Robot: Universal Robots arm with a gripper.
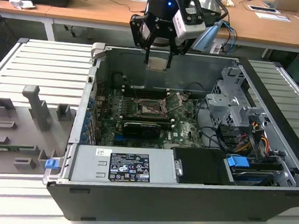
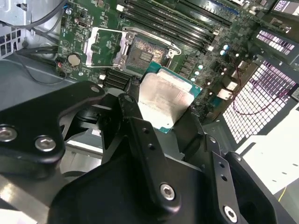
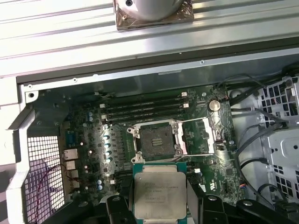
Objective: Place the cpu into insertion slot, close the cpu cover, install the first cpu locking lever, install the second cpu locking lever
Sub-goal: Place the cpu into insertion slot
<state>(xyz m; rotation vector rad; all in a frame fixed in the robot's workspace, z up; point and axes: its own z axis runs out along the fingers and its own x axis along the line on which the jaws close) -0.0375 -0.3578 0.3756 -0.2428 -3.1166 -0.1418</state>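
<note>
Cpu gripped by opposite edges between end effector fingers, pale metal top showing in both wrist views. Held in air over open case, well apart from motherboard below. Slot dark, bare, nothing seated in it. Cover swung open, lying flat just beside slot. Case rests on slatted tabletop. Grey fixtures near case, at exterior view's left.

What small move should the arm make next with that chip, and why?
Probably ease the cpu down toward the insertion slot: the jaws hold it well above the slot, which looks empty, and the cpu cover lies flipped open beside it.
</note>
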